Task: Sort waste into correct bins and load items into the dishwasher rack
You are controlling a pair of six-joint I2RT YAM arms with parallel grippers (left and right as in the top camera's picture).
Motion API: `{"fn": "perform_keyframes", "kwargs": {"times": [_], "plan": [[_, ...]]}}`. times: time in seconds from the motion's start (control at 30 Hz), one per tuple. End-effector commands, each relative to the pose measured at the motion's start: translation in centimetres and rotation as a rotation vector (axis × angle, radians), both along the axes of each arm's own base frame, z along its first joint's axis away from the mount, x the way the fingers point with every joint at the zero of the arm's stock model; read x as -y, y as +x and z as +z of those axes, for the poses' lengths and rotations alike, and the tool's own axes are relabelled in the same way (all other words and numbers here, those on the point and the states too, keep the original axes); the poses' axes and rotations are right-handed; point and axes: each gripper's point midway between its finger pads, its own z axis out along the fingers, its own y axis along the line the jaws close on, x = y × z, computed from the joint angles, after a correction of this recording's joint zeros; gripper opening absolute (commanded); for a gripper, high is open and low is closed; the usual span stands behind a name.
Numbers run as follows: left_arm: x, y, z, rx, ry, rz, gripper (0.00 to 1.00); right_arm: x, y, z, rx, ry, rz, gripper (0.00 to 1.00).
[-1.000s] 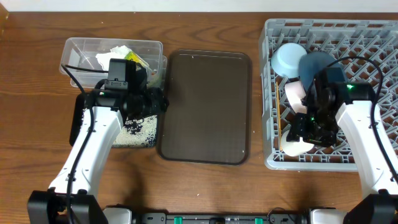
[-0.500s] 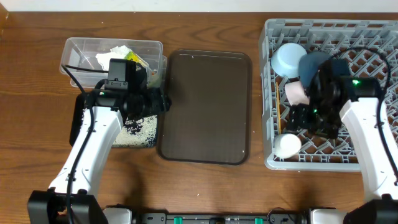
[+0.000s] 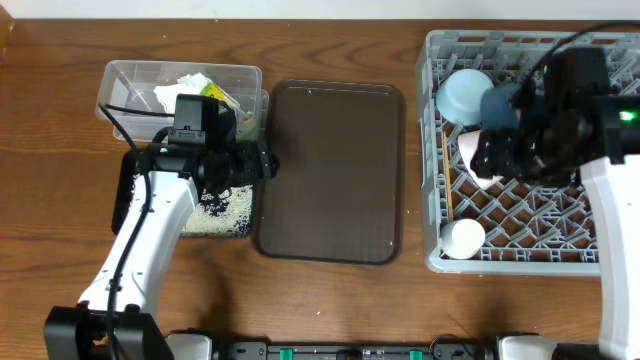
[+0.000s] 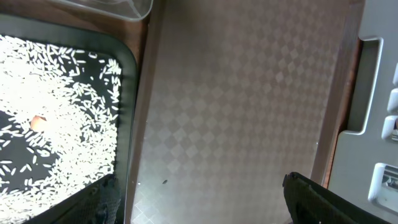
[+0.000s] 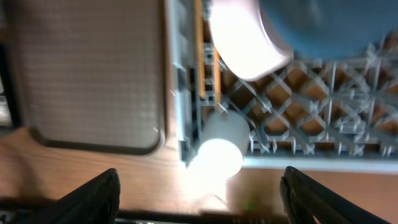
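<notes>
The grey dishwasher rack (image 3: 600, 262) holds the light-blue bowl (image 3: 463, 92), dark-blue bowl (image 3: 500, 99), white bowl (image 3: 470, 152), chopsticks (image 3: 447, 185) along its left wall and the white cup (image 3: 463, 237) in its front-left corner. My right gripper (image 3: 500, 150) is open and empty, raised above the rack; its wrist view shows the cup (image 5: 222, 140), white bowl (image 5: 249, 43) and chopsticks (image 5: 208, 62) below the jaws (image 5: 199, 199). The clear tub (image 3: 125, 75) holds the napkin (image 3: 185, 88) and wrapper (image 3: 222, 98). Rice (image 3: 228, 207) lies in the black tray (image 3: 124, 195). My left gripper (image 3: 252, 160) is open.
The dark brown serving tray (image 3: 330, 170) lies between the bins and the rack. In the left wrist view the open jaws (image 4: 199, 199) hang over it (image 4: 236, 112), with rice (image 4: 56, 112) at left and the rack's edge (image 4: 373, 93) at right.
My right gripper has let go of the white cup in the rack's front-left corner, then risen and moved toward the back. The left arm has hardly moved.
</notes>
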Motion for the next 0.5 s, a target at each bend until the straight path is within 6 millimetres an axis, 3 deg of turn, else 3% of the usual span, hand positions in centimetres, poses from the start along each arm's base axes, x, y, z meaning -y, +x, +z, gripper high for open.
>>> {"fn": "perform_keyframes", "kwargs": {"times": [0.0, 0.03, 0.2, 0.23, 0.47], "plan": [[-0.2, 0.1, 0.2, 0.009, 0.012, 0.004, 0.87, -1.5, -0.3, 4.0, 0.128, 0.006, 0.077, 0.90], [-0.2, 0.1, 0.2, 0.009, 0.012, 0.004, 0.87, -2.0, -0.5, 4.9, 0.154, 0.018, 0.087, 0.99], [-0.3, 0.1, 0.2, 0.009, 0.012, 0.004, 0.88, -3.8, -1.7, 6.6, 0.199, 0.070, 0.109, 0.99], [-0.2, 0.1, 0.2, 0.009, 0.012, 0.004, 0.94, -4.0, -1.9, 6.7, 0.203, 0.071, 0.115, 0.99], [-0.3, 0.1, 0.2, 0.009, 0.012, 0.004, 0.94, -2.6, -2.5, 6.0, 0.176, -0.016, 0.127, 0.99]]}}
